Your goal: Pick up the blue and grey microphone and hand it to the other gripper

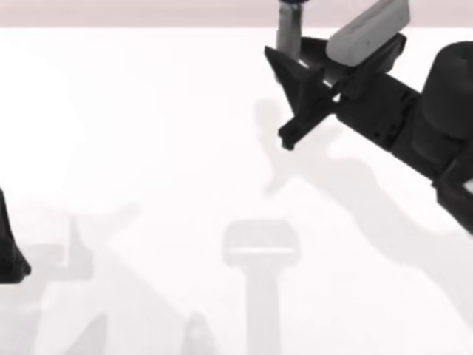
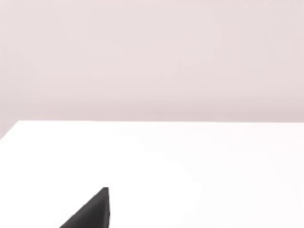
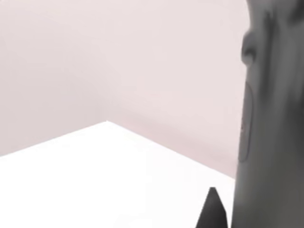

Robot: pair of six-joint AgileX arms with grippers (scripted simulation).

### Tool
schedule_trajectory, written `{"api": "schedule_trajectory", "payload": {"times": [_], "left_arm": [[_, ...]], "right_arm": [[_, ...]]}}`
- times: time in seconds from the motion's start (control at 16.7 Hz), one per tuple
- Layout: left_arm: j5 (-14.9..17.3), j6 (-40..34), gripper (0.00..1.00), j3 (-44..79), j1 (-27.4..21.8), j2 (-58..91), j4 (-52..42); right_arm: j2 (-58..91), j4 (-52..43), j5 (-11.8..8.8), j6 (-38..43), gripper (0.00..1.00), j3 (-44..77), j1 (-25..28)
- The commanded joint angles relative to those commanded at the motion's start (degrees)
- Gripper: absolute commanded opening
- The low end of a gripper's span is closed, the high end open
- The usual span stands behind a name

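Right gripper (image 1: 290,70) clenched on the microphone (image 1: 289,29); grey handle between the jaws, navy head cut off at the far table (image 1: 148,148) edge. Handle fills the right wrist view close up. Left gripper (image 1: 11,251) parked at the table's left edge, jaw state indeterminate.

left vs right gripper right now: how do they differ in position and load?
Position: the black right gripper is up at the table's far edge, right of centre; the black left gripper sits at the left edge, mostly out of view.
Load: the right gripper is closed on the grey handle of the blue and grey microphone; the left gripper carries nothing visible.
Extras: the right arm bears a light grey oblong block; none shows on the left.
Shared: both have black, pointed fingers.
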Motion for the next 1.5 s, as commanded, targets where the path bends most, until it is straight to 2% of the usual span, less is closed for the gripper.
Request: {"api": "schedule_trajectory", "payload": {"times": [0.12, 0.18, 0.96, 1.2, 1.5], "left_arm": [[0.0, 0.0, 1.0, 0.0, 0.0, 0.0, 0.0], [0.0, 0.0, 1.0, 0.0, 0.0, 0.0, 0.0], [0.58, 0.02, 1.0, 0.63, -0.43, 0.76, 0.43], [5.8, 0.19, 1.0, 6.7, -4.19, 9.5, 4.51], [15.71, 0.46, 1.0, 19.02, -11.13, 31.21, 12.77]], "right_arm": [[0.66, 0.54, 2.88, 0.05, 0.0, 0.46, 2.93], [0.81, 0.68, 3.57, 0.05, 0.0, 0.58, 3.63], [0.83, 0.7, 3.7, 0.05, 0.0, 0.61, 3.76], [0.83, 0.7, 3.7, 0.05, 0.0, 0.61, 3.76], [0.83, 0.7, 3.7, 0.05, 0.0, 0.61, 3.76]]}}
